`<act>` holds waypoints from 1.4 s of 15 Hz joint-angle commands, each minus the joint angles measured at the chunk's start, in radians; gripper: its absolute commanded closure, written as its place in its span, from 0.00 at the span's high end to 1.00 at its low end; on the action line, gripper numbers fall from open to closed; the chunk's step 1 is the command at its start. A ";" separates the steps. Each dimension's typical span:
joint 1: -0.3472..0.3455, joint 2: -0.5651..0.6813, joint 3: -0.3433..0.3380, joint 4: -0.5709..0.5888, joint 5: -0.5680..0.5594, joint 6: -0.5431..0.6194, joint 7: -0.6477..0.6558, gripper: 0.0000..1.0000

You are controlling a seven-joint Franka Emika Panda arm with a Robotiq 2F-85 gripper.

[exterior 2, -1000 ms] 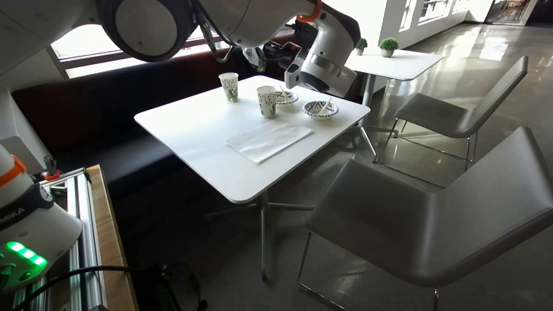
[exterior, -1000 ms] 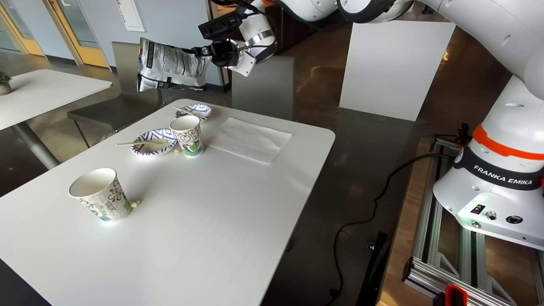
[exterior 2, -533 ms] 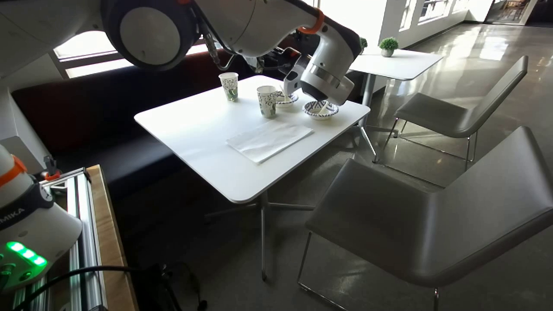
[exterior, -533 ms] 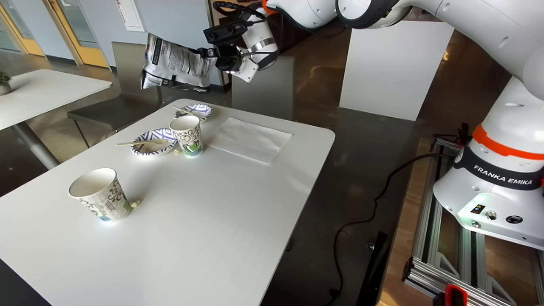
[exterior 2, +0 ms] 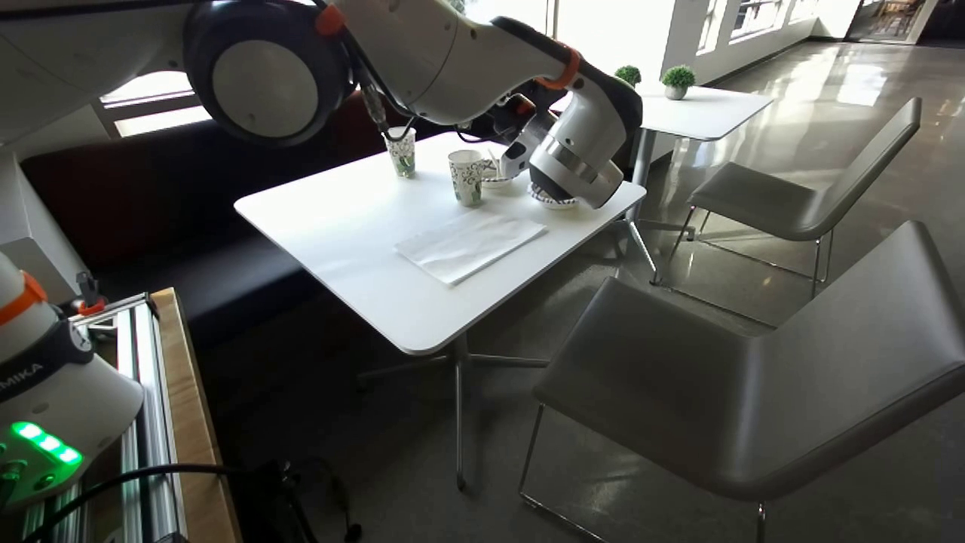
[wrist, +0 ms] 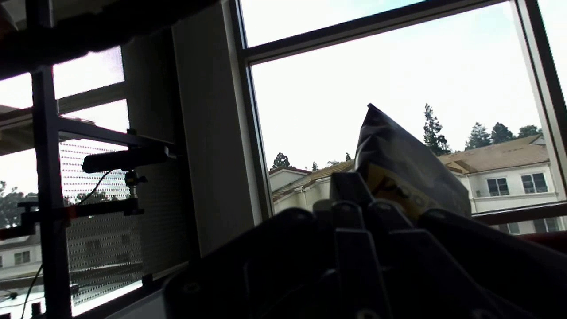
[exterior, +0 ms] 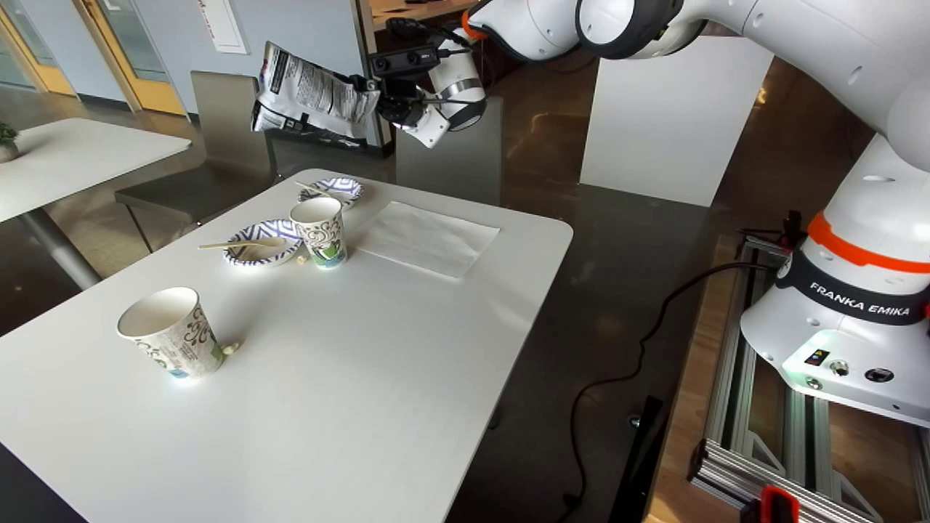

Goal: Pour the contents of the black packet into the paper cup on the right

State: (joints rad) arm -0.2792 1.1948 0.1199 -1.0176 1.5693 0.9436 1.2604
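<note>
Packet point(exterior: 316, 98) pinched by 1 edge in my gripper point(exterior: 363, 84), raised and tilted, higher than the right paper cup point(exterior: 320, 234) and apart from it. Likely lining up the pour; I can't tell which end is open. Best bring the mouth low over the rim, tip slowly: light pieces could bounce. Film crinkled, 1 face silvery and printed, 1 dark with yellow. Pale, lumpy bits point(exterior: 230, 349) on the counter point(exterior: 363, 378) just beside the tapered left cup point(exterior: 173, 334).

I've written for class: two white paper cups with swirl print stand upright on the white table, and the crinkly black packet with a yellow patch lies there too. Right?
Not quite: the crinkly black packet isn't lying on the white table. An exterior view shows it held in the air by the end effector. The rest is right.
</note>
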 commanded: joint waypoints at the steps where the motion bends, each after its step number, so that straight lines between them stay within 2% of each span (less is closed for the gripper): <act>1: 0.022 0.025 -0.002 0.051 0.045 0.049 0.000 0.00; 6: 0.083 0.055 0.031 0.116 0.073 0.126 0.030 0.00; 8: 0.096 0.072 0.046 0.141 0.075 0.122 0.043 0.00; 13: 0.078 0.143 0.110 0.198 0.141 0.072 0.054 0.00; 19: 0.095 0.182 0.094 0.255 0.131 0.108 0.093 0.00; 20: 0.087 0.210 0.125 0.284 0.138 0.046 0.113 0.00; 21: 0.083 0.219 0.139 0.295 0.152 0.035 0.101 0.00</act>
State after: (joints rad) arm -0.1962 1.3407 0.2200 -0.8250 1.6940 1.0372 1.3188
